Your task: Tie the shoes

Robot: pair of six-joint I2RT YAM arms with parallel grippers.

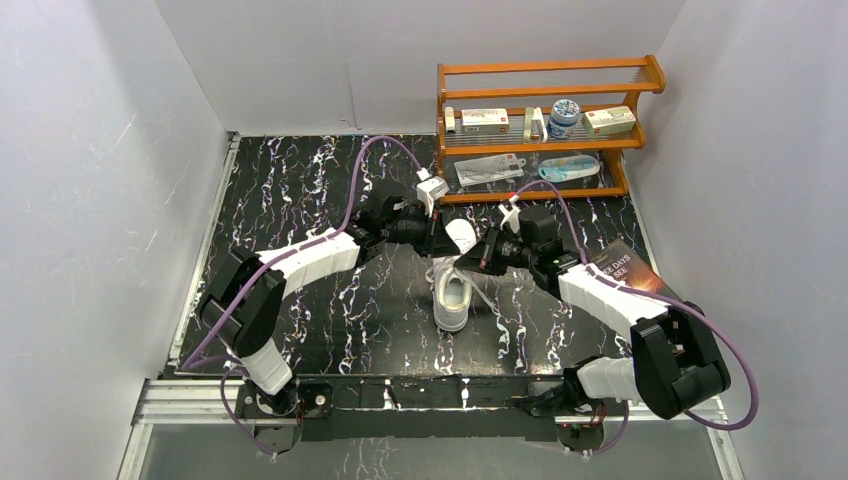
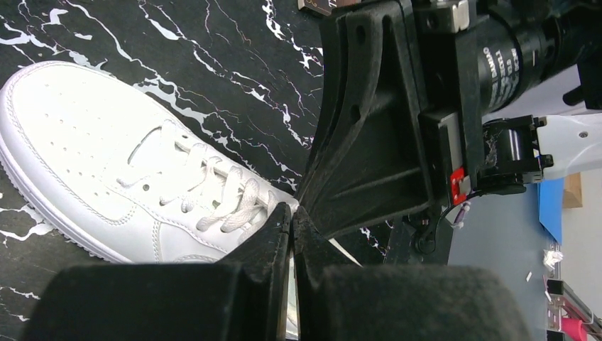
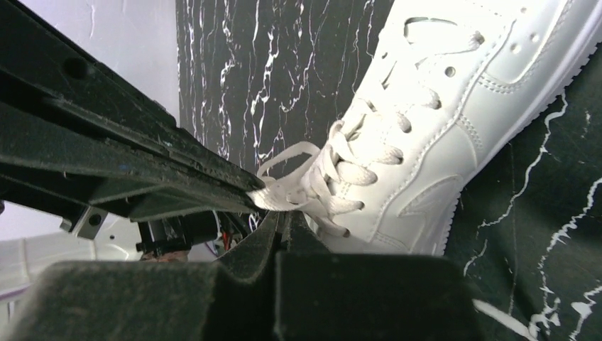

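The white shoe (image 1: 452, 298) (image 2: 92, 156) (image 3: 454, 106) lies mid-table, toe toward the rack, its thin laces loose over the tongue. My left gripper (image 1: 445, 246) (image 2: 292, 210) hangs over the shoe's laces, shut, with a pale strip of lace (image 3: 284, 196) pinched at its tips. My right gripper (image 1: 465, 262) (image 3: 284, 217) comes in from the right and is shut too, its tips touching the left gripper's tips. The lace bunch lies right at the right tips; whether it is pinched there is hidden.
A wooden rack (image 1: 545, 110) with small boxes and a jar stands at the back right. A dark book (image 1: 625, 265) lies on the marbled table (image 1: 300, 200) under the right forearm. Grey walls close in on both sides.
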